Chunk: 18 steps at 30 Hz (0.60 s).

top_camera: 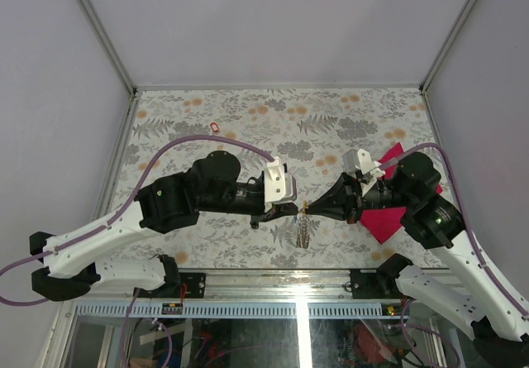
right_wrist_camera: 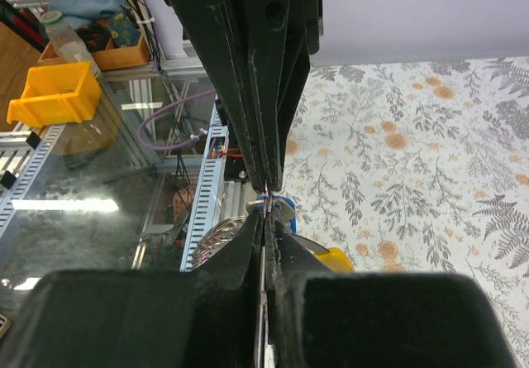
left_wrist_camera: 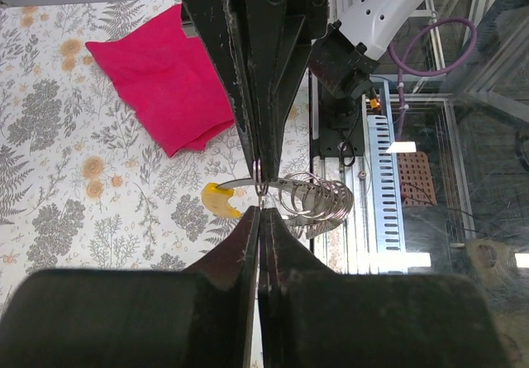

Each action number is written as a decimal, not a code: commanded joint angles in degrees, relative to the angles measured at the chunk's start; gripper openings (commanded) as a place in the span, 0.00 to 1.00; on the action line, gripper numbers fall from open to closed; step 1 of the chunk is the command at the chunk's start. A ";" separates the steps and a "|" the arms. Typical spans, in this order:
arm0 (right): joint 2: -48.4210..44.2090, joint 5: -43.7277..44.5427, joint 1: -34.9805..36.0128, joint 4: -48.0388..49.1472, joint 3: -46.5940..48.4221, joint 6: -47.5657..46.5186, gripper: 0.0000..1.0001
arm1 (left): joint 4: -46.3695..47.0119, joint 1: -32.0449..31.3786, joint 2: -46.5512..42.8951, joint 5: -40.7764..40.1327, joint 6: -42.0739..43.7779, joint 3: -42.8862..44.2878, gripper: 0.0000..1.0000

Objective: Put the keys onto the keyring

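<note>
Gripping with left hand (left_wrist_camera: 259, 196) and right hand (right_wrist_camera: 264, 207), both pinched shut tip to tip on the keyring (left_wrist_camera: 326, 198). Showing yellow key (left_wrist_camera: 216, 200) just beside the pinch; red key (top_camera: 215, 127) lying well apart on worktop (top_camera: 248, 112).

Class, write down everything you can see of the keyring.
The keyring is thin, silvery metal: a fine loop with a bunch of linked rings trailing from it. It is held over the flowered table near its front edge, pinched where the shut left gripper and right gripper meet tip to tip. A yellow-headed key touches it there.
</note>
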 commanded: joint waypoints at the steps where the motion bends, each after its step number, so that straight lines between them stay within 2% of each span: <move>1: -2.07 -0.86 -0.20 8.39 2.30 3.73 0.00 | 3.02 -0.35 -0.76 -0.08 -0.26 -0.23 0.00; 18: -6.07 5.97 -0.20 31.20 -6.33 19.24 0.00 | 16.69 -0.34 -3.42 1.62 -5.82 -7.65 0.00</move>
